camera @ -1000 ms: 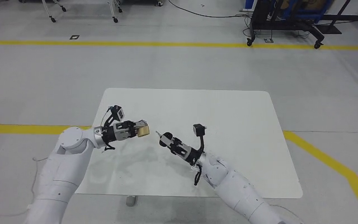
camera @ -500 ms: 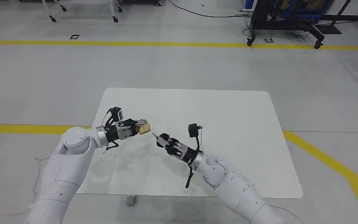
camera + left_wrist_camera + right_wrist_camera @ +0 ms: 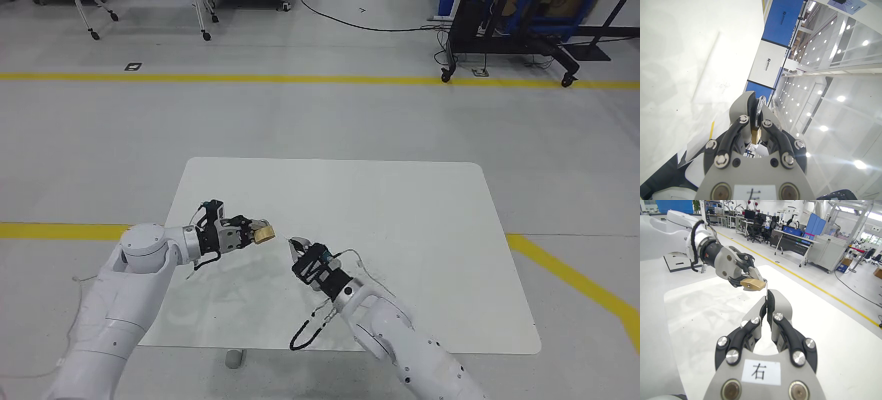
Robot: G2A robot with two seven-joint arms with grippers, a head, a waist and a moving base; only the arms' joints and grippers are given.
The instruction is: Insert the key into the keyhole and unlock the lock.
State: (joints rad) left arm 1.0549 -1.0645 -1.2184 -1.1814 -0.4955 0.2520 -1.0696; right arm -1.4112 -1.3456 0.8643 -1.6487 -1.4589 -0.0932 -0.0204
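One lock (image 3: 753,284) in left gripper (image 3: 754,279); key (image 3: 766,287), in right gripper (image 3: 767,297), beside it.

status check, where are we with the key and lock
Left pincer shut on lock, held above table. Right pincer shut on key, tip beside lock, not inserted. Nothing between them.

Brass padlock (image 3: 753,284) aloft, sideways; thin key (image 3: 766,289) tip just beside.
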